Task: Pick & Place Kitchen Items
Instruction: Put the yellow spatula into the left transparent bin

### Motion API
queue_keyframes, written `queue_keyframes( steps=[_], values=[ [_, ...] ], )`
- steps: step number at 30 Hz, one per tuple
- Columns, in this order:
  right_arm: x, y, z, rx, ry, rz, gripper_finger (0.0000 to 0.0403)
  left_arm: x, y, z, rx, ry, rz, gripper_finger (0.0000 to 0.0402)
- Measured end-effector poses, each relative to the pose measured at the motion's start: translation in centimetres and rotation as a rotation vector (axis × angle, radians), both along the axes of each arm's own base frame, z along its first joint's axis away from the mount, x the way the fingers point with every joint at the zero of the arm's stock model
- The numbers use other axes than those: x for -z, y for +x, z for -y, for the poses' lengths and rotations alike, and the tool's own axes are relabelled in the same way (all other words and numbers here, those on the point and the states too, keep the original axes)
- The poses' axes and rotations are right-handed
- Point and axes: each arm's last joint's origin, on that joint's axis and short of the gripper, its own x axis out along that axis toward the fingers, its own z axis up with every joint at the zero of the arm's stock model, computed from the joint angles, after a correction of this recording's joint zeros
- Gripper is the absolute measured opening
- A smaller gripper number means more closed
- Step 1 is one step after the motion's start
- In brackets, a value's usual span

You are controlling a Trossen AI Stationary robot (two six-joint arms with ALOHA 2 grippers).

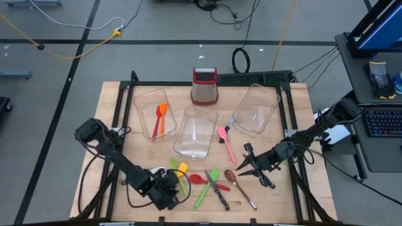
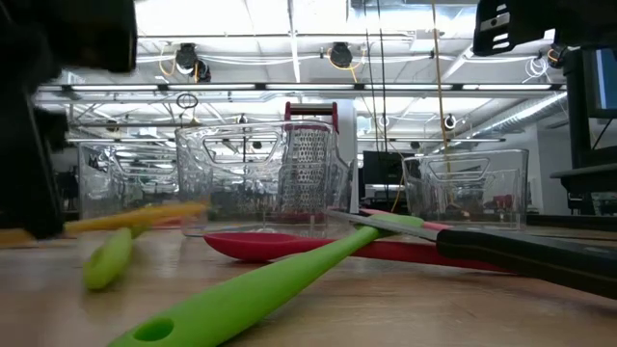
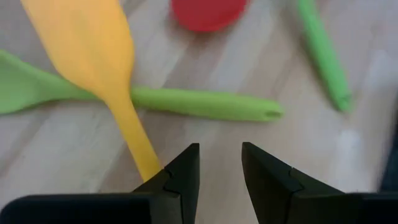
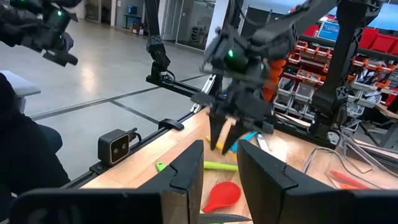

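Yellow silicone catches the eye first: a yellow spatula with a broad flat blade tapering to a slim handle lies on the wooden table, crossing over a green spoon whose long handle ends in a small hanging hole. The left gripper hovers low over the table at about seven o'clock, its dark fingers parted with a narrow gap and nothing between them; the yellow handle passes just beside one fingertip. A red spoon with a round bowl, a green spatula and a black-handled knife lie crossed near six o'clock, with a brown spoon just to their right. A pink spatula rests near the table's centre, between two clear bins. An orange spatula and a red one sit side by side inside the bin at ten o'clock. A red-topped grater stands upright at twelve o'clock. The right gripper hangs at about four o'clock, jaws slightly apart and empty.
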Motion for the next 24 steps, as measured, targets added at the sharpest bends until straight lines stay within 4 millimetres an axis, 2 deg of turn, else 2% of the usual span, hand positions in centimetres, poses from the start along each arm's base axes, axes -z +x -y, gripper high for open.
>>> queue_keyframes(
  steps=[6,8,24],
  values=[
    [0.1,0.0,0.0,0.0,-0.003,-0.006,0.0089,-3.3,0.7,0.3,0.005,0.09,-0.017,0.0122],
    [0.1,0.0,0.0,0.0,-0.004,-0.007,0.0089,-3.8,0.7,0.4,0.012,0.107,-0.019,0.0122],
    [0.1,0.0,0.0,0.0,-0.004,-0.007,0.0089,-2.2,-0.3,-0.6,-0.117,0.132,-0.133,0.0133]
  ],
)
